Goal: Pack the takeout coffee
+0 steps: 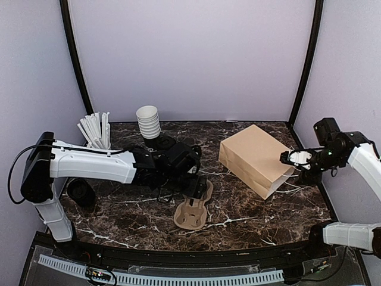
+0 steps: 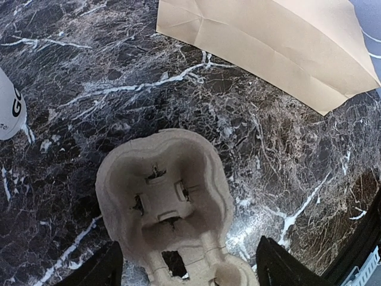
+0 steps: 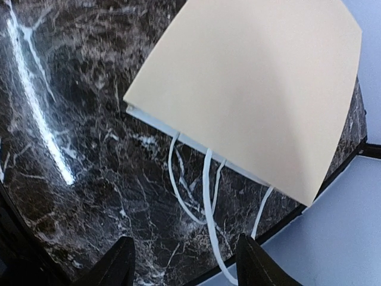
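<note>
One takeout coffee, seen as a round black lid, stands at the left, beside the left arm's base. A white cup side with black letters shows at the left edge of the left wrist view; its lid is out of frame. The brown paper bag lies flat at the right, also in the left wrist view and the right wrist view. My left gripper is open and empty, its fingers astride the near end of a pulp cup carrier. My right gripper is open and empty, over the bag's white handles.
The cup carrier lies at the table's middle front. A stack of lidless white cups and a cup of white sticks stand at the back left. The table's right edge runs close to the bag's handles.
</note>
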{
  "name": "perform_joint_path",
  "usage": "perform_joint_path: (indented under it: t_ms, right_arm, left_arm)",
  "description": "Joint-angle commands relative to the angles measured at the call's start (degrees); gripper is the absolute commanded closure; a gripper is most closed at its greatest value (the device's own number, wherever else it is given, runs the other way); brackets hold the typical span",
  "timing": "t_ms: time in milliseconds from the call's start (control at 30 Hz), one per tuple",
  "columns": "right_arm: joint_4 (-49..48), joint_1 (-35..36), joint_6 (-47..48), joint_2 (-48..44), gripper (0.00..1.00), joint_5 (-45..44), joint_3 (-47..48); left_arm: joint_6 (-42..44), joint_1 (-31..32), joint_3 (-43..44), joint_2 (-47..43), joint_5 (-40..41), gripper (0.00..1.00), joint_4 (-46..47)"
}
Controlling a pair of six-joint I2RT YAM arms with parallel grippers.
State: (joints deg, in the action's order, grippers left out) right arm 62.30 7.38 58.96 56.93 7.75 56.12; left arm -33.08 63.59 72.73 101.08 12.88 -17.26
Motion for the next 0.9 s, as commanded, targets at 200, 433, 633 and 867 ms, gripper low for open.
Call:
perform_joint_path:
  t_ms: [200,433,633,867]
  right_arm:
    - [-12.86,-0.15,3.04,-0.58,0.78,-16.91,-8.17]
    - [-9.14,2.48,-1.58,-0.93,1.0,-8.61,6.71]
    - [-0.63,6.45,-6.36,1.35,1.0,-2.73,22.18]
    - [1.57,6.87,-8.75,6.56,1.0,2.06,36.29]
  left_arm:
    - [8.25,0.39,4.42,0.7,1.36,0.21,3.86]
    - [13.09,0.98,9.58,3.88,4.14,0.2,8.41]
    - [17.13,2.35,11.77,5.47,4.71,0.2,11.88]
    - [22.54,5.67,11.18,4.68,5.47,0.17,19.19]
